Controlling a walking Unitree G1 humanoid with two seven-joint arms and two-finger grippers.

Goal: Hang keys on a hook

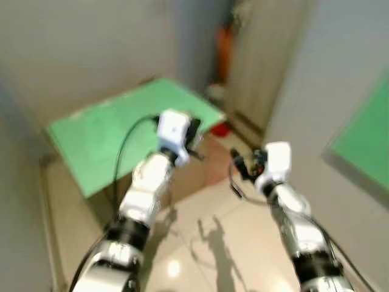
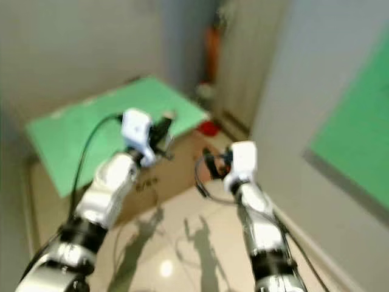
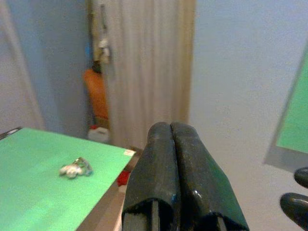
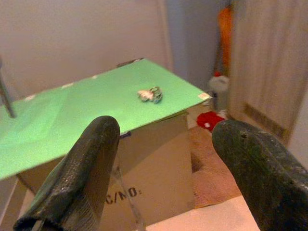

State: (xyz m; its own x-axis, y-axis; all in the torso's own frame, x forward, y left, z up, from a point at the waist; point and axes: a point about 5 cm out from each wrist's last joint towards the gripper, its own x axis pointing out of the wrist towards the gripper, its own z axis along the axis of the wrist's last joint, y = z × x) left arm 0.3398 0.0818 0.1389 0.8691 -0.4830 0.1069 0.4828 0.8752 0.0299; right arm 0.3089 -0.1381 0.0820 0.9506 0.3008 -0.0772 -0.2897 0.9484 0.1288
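2 arms raised: left gripper (image 3: pixel 172 180) jaws pressed together, right gripper (image 4: pixel 166 168) apparently spread.

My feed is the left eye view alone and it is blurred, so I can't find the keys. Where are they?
Observer: The keys lie on the green board, apart from both tools.
Operator: What holds that board up?
Observer: A cardboard box with printed lettering on its side.
Operator: Are the tools ready to grasp?
Observer: The right tool is open and points toward the keys; the left tool is shut with nothing in it.
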